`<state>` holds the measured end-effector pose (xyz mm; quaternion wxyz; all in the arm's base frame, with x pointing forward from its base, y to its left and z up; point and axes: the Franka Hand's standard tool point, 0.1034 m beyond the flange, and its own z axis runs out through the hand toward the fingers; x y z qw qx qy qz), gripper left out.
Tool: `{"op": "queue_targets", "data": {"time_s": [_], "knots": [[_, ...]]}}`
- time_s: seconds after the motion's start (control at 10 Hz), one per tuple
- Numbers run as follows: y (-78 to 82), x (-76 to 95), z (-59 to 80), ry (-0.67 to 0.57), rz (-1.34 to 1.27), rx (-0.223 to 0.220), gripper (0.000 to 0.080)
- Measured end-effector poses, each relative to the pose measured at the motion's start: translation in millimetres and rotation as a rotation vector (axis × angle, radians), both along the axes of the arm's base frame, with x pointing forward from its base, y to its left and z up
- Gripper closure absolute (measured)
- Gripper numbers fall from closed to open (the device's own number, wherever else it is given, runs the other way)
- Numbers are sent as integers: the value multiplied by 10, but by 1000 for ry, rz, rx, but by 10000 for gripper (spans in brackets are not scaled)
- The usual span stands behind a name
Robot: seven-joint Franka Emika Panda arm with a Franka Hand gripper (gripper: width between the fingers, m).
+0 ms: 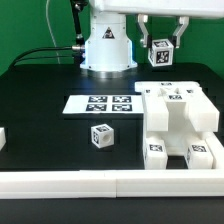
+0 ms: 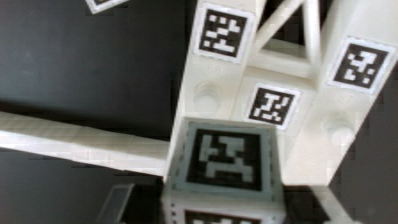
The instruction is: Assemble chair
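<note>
Jaws: I see them closed on a tagged block [image 1: 160, 54], held high toward the exterior view's right.
Chair: the part-built chair [image 1: 181, 116] lies on the counter [image 1: 40, 95] by the rail [image 1: 60, 182], below the block.
Both views: a loose cube [image 1: 100, 135] near the marker board [image 1: 100, 103].
Wrist view only: the block's tag [image 2: 228, 160] close up, with chair tags beneath it.
</note>
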<state>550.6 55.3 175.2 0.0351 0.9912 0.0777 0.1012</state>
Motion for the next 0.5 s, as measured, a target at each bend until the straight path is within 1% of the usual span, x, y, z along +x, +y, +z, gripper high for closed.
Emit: {"op": "queue_targets", "data": {"time_s": [0.2, 0.3, 0.4, 0.5], "knots": [[36, 13, -10, -17, -7, 2, 518], [197, -5, -74, -83, 1, 11, 518], [322, -29, -120, -100, 15, 22, 518], [477, 46, -108, -171, 1, 67, 518]]}}
